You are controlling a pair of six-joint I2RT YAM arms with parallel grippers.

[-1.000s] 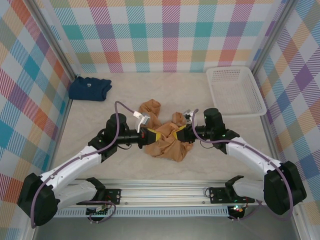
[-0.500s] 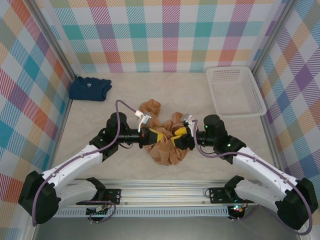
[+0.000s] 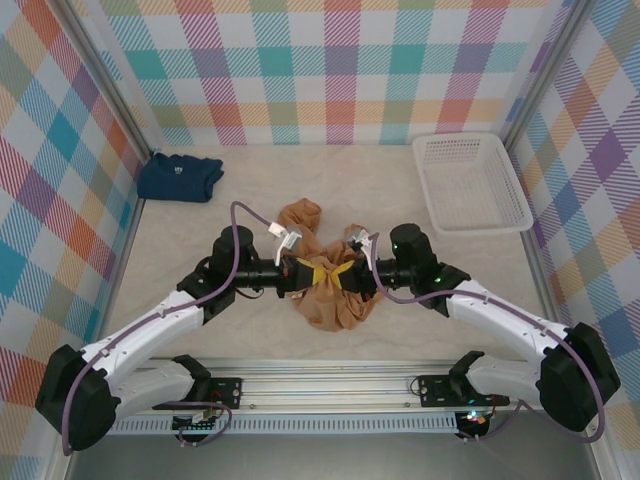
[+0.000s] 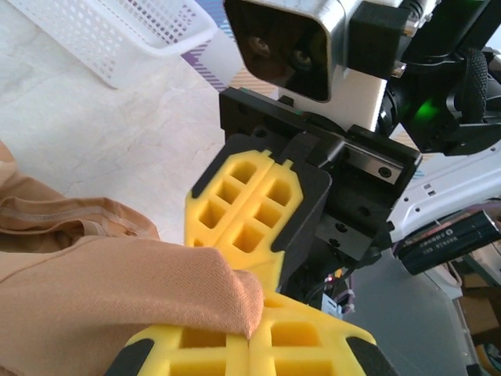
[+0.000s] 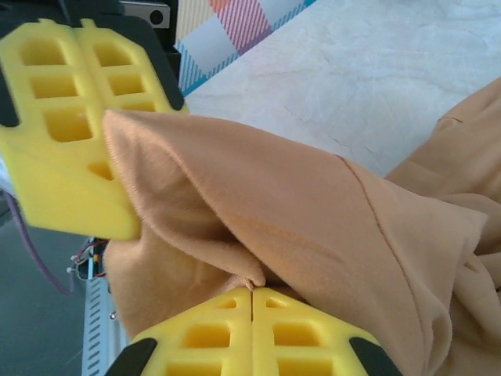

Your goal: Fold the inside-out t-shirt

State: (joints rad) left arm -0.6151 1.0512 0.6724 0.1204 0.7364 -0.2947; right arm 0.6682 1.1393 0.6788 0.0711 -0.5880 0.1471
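Top external: left gripper (image 3: 308,271) and right gripper (image 3: 346,273) each pinch the bunched shirt (image 3: 333,306) — the right seemingly by a fold. Untangling step — next, pull apart to spread it.

Lab cell: plaid walls (image 3: 340,70), mounting rail (image 3: 330,385)

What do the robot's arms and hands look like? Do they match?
Yes, they match. The left arm and right arm are white with black joints, and purple cables loop along them. The left hand and right hand each have two chunky yellow fingers with square holes, fixed on black blocks.
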